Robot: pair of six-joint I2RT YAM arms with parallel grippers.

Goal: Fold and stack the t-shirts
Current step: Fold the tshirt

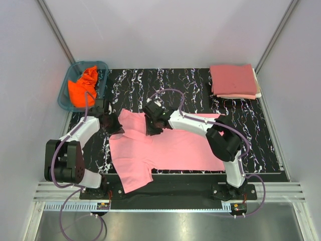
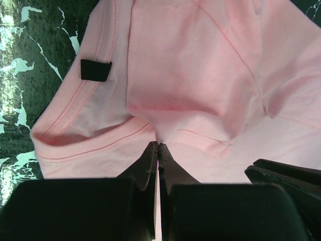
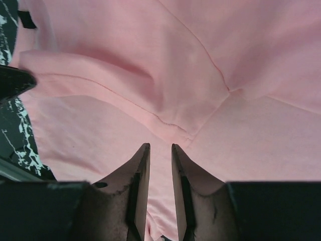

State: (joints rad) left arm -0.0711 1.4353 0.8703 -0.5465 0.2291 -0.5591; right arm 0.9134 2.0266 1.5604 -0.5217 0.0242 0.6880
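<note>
The pink shirt is lying across the middle of the mat, its collar end bunching up. My left gripper is clamping fully closed on what looks like a fold beside the collar, while my right gripper is standing slightly parted over the sleeve seam, gripping nothing. I am judging that pulling from one side alone is risking a skewed fold, and my right tips are risking snagging loose cloth in lifting
</note>
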